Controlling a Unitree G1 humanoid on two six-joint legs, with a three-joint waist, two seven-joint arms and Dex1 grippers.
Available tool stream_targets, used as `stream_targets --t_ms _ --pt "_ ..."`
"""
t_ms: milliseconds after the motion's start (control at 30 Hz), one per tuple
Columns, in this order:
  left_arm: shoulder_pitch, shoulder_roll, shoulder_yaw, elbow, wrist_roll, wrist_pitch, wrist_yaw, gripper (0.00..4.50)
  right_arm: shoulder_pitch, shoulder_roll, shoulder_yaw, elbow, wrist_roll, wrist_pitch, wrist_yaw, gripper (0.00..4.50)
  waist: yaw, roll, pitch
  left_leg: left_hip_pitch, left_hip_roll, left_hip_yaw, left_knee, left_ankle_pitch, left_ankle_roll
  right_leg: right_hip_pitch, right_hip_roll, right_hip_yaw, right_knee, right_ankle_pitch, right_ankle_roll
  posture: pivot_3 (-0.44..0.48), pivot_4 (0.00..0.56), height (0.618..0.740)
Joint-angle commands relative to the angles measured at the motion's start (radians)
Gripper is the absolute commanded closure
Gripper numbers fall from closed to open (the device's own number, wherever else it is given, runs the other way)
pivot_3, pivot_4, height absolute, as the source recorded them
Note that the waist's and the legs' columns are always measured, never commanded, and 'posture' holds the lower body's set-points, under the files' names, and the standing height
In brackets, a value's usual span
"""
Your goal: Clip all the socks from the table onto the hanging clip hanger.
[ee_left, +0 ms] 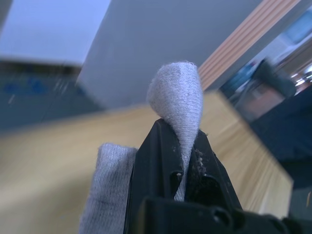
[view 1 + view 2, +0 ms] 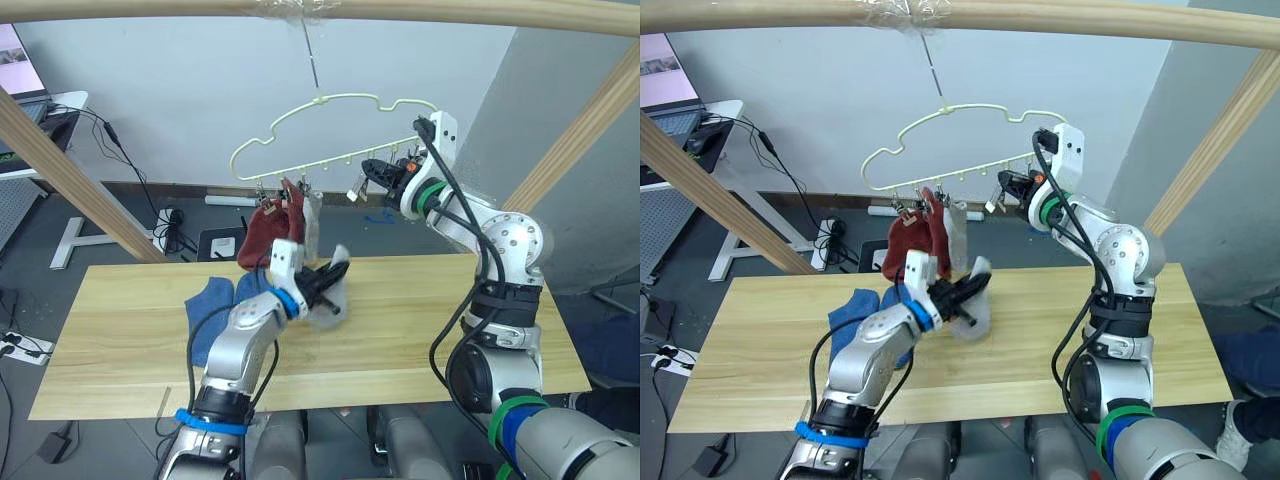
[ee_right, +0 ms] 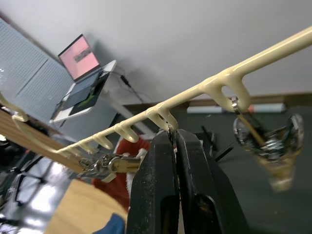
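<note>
My left gripper (image 2: 330, 280) is shut on a light grey sock (image 2: 336, 298), holding it up over the middle of the table (image 2: 450, 310); the left wrist view shows the sock (image 1: 178, 97) pinched between the fingers. Blue socks (image 2: 212, 310) lie on the table's left part. The pale-yellow clip hanger (image 3: 273, 51) hangs above the table's far edge. Rust red socks (image 2: 268, 232) and a grey sock (image 2: 312, 215) hang from its left clips. At the hanger's lower bar on the right, my right gripper (image 3: 171, 134) is shut on a clip under one loop.
A thick wooden pole (image 2: 400, 10) carries the hanger's hook, and slanted poles (image 2: 70, 170) stand at both sides. A free clip (image 3: 265, 141) dangles beside my right gripper. Beyond the table's left end are a desk with a laptop (image 3: 80, 58) and floor cables (image 2: 170, 230).
</note>
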Motion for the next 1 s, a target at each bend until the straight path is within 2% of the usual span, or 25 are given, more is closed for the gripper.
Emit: stream_targets --t_ms 33,167,333,567,700,1000 --pt "-0.059 -0.008 -0.025 -0.018 0.01 0.006 0.008 4.49 -0.03 0.004 -0.078 0.0 0.057 0.093 -0.057 4.5 -0.001 0.0 0.0 0.0 0.0 0.0 0.0 0.0 0.0 0.0 0.0 0.0 0.0 0.0 0.0 0.016 0.244 0.74" --pt "-0.158 -0.03 -0.031 0.043 0.035 -0.006 0.041 4.49 -0.067 0.007 -0.116 0.014 0.089 0.153 -0.088 4.5 0.0 0.0 0.0 0.0 0.0 0.0 0.0 0.0 0.0 0.0 0.0 0.0 0.0 0.0 0.0 0.013 0.258 0.74" --pt "-0.219 -0.035 -0.022 0.093 0.062 -0.038 0.073 4.49 -0.073 -0.003 -0.114 0.016 0.099 0.184 -0.098 4.5 -0.003 0.0 0.0 -0.001 0.0 0.0 0.0 0.0 0.001 0.0 0.0 0.0 -0.001 0.0 0.0 0.013 0.263 0.74" --pt "-0.213 -0.015 -0.03 0.077 0.08 -0.064 0.072 4.49 -0.078 -0.026 -0.098 0.028 0.086 0.162 -0.091 4.5 -0.002 0.0 0.0 -0.001 0.0 0.0 0.0 0.0 0.001 0.0 0.0 0.0 -0.001 0.0 0.0 0.016 0.25 0.74" --pt "-0.193 -0.004 -0.03 0.047 0.077 -0.062 0.068 4.49 -0.09 -0.052 -0.093 0.057 0.079 0.139 -0.079 4.5 -0.002 0.0 0.0 -0.001 0.0 0.0 0.0 0.0 0.001 0.0 0.0 0.0 0.0 0.0 0.0 0.015 0.263 0.74" --pt "-0.241 -0.021 -0.027 0.078 0.075 -0.073 0.074 4.49 -0.081 -0.048 -0.087 0.049 0.098 0.155 -0.079 4.5 -0.001 0.0 0.0 -0.001 0.0 0.0 0.0 0.0 0.001 0.0 0.0 -0.001 0.0 0.0 0.0 0.023 0.242 0.74"
